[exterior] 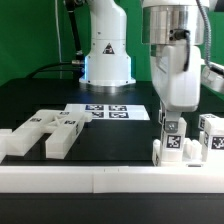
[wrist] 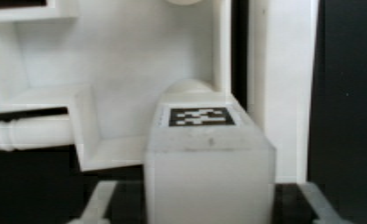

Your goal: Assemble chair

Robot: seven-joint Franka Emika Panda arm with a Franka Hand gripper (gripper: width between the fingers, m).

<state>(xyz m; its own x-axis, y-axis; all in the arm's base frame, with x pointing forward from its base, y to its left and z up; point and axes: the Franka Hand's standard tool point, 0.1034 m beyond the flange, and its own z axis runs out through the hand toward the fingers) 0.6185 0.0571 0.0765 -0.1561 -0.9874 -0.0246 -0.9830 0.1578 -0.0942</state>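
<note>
Assembly is just beginning: your gripper [exterior: 172, 122] is hanging at a block [exterior: 172, 146] by the table's [exterior: 40, 100] railed edge, whether clamping I cannot tell; other chair parts [exterior: 50, 133] are lying loose.

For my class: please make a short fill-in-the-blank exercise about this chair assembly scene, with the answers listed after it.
1. The table top is ___ in colour.
2. The gripper hangs above the chair parts on the exterior view's ___ side.
3. The backdrop behind the robot is ___.
Missing words: black; right; green.
</note>
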